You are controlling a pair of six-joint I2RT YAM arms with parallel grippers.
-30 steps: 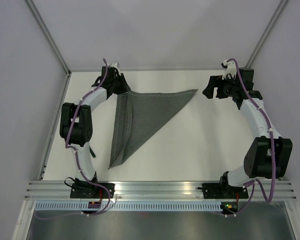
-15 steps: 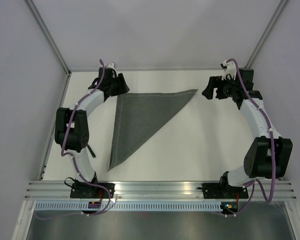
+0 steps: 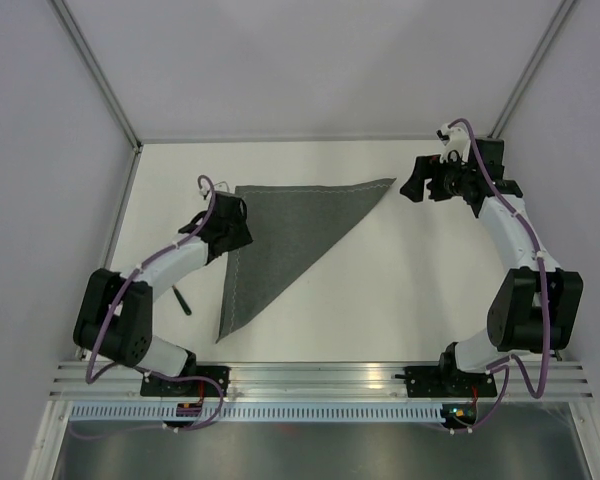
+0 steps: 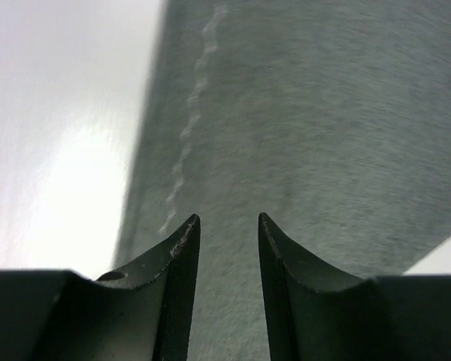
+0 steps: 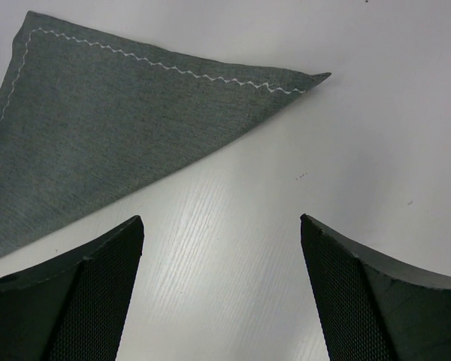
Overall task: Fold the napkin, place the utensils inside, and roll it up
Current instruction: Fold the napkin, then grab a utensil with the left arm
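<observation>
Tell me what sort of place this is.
Probably a robot lab test cell: white table boxed by plain panels, left arm and right arm bolted to a metal rail, a grey napkin.

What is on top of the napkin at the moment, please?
Nothing lies on the napkin; only the left gripper is above its left edge. Whether the gripper touches it, and anything between its folded layers, is hidden.
</observation>
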